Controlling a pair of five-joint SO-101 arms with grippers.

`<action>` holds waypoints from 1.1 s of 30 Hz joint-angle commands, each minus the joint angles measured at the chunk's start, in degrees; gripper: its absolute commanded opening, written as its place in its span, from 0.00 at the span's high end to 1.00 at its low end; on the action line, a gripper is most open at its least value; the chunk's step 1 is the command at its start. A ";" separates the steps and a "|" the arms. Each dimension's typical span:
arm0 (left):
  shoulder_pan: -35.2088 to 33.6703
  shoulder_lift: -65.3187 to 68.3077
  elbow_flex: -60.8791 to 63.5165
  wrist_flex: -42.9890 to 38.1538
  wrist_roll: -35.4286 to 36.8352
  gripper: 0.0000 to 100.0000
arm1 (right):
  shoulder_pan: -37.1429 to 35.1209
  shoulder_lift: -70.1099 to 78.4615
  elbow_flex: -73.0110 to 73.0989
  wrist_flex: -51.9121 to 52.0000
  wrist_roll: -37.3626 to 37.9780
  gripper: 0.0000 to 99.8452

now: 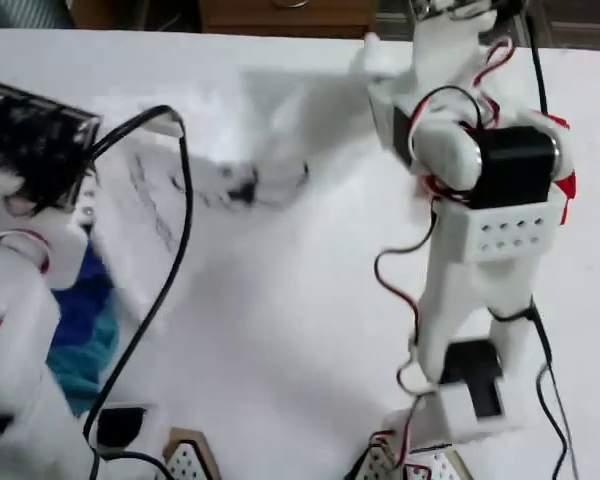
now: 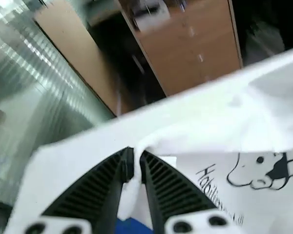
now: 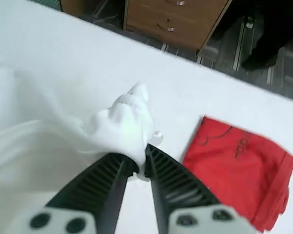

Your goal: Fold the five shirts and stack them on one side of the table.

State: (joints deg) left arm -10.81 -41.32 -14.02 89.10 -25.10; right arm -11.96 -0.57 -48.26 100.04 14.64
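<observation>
I have both arms on the white cotton shirt with the black cartoon print [image 2: 244,146]. My left end effector [image 2: 135,157] is clamped on one edge and my right end effector [image 3: 140,161] pinches a bunched corner, with the cloth stretched between them over the white tabletop [image 1: 310,330]. I judge this mid-fold. Next, both corners need carrying across evenly and laying flat, clear of the red shirt [image 3: 239,165].

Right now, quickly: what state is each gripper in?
Left gripper: closed, pinching an edge of the white shirt with black cartoon print.
Right gripper: closed on a bunched fold of that white shirt.
</observation>
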 commanded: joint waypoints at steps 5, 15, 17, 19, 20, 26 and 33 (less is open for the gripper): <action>-1.23 0.00 28.53 2.90 -8.88 0.97 | 0.75 -9.89 41.93 -7.16 -0.09 0.98; -10.73 0.26 61.85 -14.68 -10.02 0.97 | 0.92 -17.27 87.21 -31.78 0.35 0.98; -10.73 0.26 65.19 -16.18 -10.02 0.97 | 1.36 -19.47 90.99 -32.57 2.37 0.98; -10.55 0.26 67.82 -17.93 -10.02 0.97 | 1.71 -21.23 93.71 -34.07 3.87 0.98; -10.55 0.26 68.88 -19.08 -10.02 0.97 | 1.71 -21.93 94.59 -34.51 4.66 0.98; -10.64 0.26 73.54 -25.32 -9.58 0.97 | 1.71 -27.56 92.04 -31.78 6.51 0.92; -10.64 0.09 79.96 -32.26 -9.49 0.97 | 1.71 -35.38 84.13 -35.82 6.33 0.79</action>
State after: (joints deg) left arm -21.10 -40.53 64.13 60.26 -34.86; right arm -10.90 -32.84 39.12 67.69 20.79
